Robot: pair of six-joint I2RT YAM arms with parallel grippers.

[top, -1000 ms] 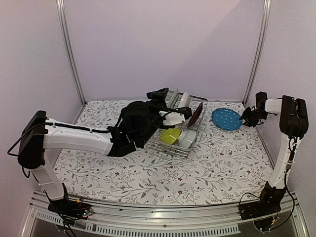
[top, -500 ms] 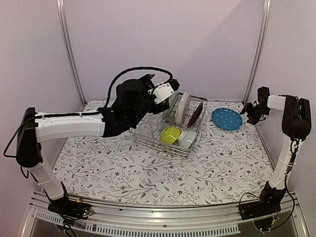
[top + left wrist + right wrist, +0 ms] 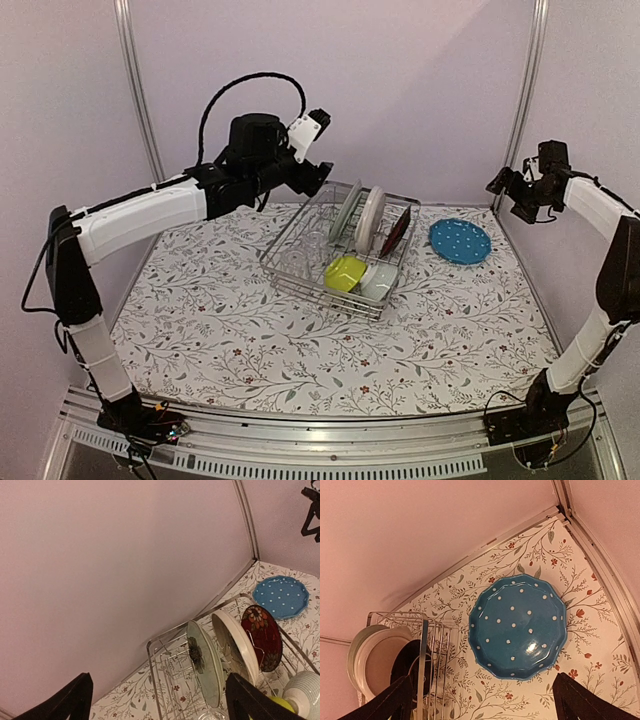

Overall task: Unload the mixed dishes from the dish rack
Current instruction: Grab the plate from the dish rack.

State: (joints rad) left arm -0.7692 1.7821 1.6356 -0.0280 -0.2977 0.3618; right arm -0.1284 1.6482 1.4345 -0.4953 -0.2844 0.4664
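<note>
Right of the dish rack point(image 3: 290, 252), the blue dotted plate point(image 3: 460, 241) is lying unloaded on the tabletop point(image 3: 250, 330), while the right tool point(image 3: 505, 188) above it and the left tool point(image 3: 314, 180) over the rack's far corner are hovering wide open, empty.

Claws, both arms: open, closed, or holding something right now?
Left claw: open, holding nothing.
Right claw: open, holding nothing.
</note>
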